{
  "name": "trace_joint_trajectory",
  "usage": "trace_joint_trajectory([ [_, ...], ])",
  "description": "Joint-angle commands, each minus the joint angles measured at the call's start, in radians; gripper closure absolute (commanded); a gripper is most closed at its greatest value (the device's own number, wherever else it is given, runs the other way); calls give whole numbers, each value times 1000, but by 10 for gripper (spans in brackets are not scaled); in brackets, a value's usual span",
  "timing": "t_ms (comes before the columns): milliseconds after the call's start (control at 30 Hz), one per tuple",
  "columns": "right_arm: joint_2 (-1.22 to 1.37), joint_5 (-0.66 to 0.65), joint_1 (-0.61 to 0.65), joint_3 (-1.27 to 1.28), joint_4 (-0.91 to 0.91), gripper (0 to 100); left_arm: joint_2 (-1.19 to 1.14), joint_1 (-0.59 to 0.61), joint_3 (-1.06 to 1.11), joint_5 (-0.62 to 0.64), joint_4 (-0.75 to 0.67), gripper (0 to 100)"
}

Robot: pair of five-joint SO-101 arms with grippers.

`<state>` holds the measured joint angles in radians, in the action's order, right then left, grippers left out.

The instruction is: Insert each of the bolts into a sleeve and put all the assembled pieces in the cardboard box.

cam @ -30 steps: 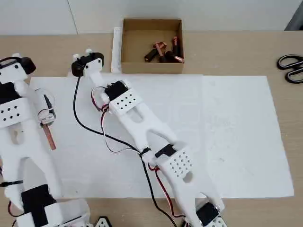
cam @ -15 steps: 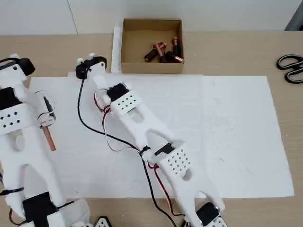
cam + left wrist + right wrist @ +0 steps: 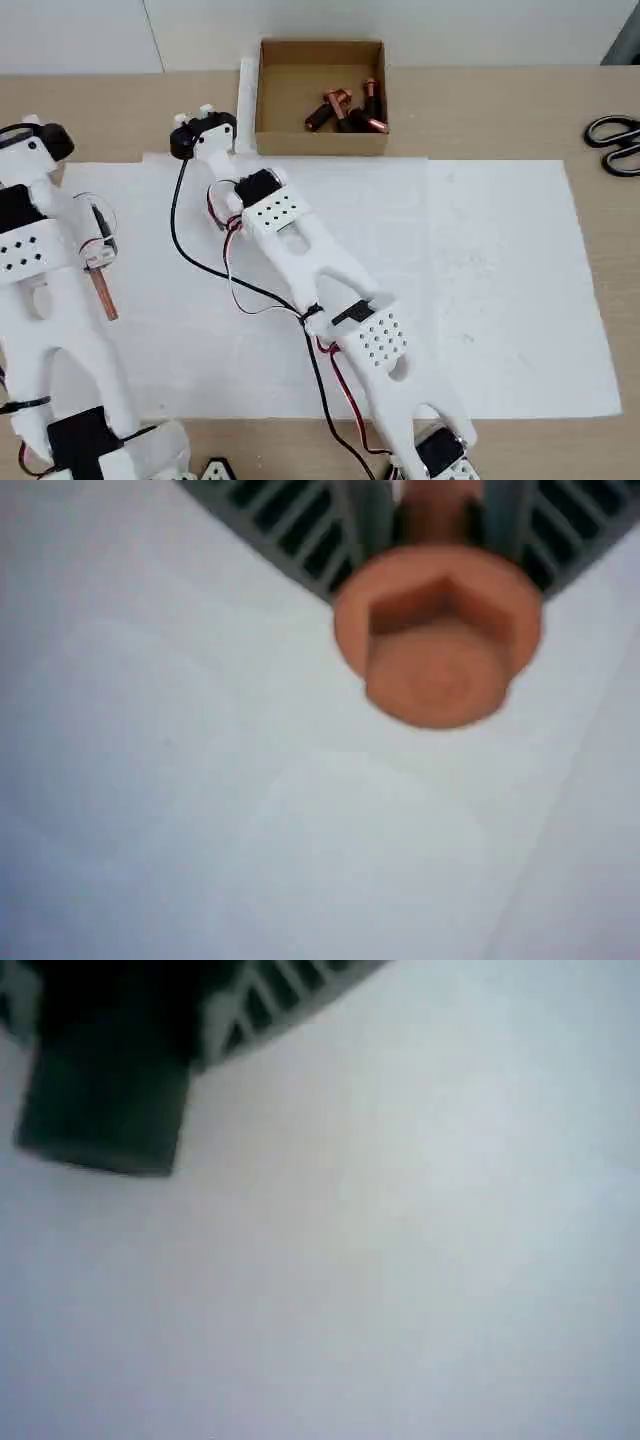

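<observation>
My left gripper (image 3: pixel 437 515) is shut on a copper bolt (image 3: pixel 437 640), whose hexagonal head faces the camera above the white sheet. From the high view the same bolt (image 3: pixel 103 293) hangs beside the left arm at the table's left side. In the right wrist view, my right gripper (image 3: pixel 120 1010) holds a black sleeve (image 3: pixel 100 1100) against a grey ridged finger (image 3: pixel 270 1000), just over the sheet. The right arm's end (image 3: pixel 205 135) sits left of the cardboard box (image 3: pixel 268 100). Several assembled copper-and-dark pieces (image 3: pixel 345 110) lie in the box.
A white sheet (image 3: pixel 480 280) covers the middle of the wooden table. Black scissors (image 3: pixel 615 145) lie at the far right edge. A black cable (image 3: pixel 195 265) loops from the right arm's end across the sheet.
The right arm's end has shifted right and slightly back, closer to the cardboard box. The left arm with its bolt has barely moved.
</observation>
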<state>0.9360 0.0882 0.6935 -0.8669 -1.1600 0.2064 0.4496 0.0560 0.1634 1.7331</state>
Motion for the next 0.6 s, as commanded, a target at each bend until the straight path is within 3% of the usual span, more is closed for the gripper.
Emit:
trace_joint_trajectory([
  [0,-19,6,-18,-46,-36,994,46,-2,-4,3,-17,994],
  [200,-87,12,-44,-158,-182,995,41,-11,-4,2,-17,994],
  [567,-162,81,-248,-265,-509,995,40,-232,-2,-5,-35,994],
])
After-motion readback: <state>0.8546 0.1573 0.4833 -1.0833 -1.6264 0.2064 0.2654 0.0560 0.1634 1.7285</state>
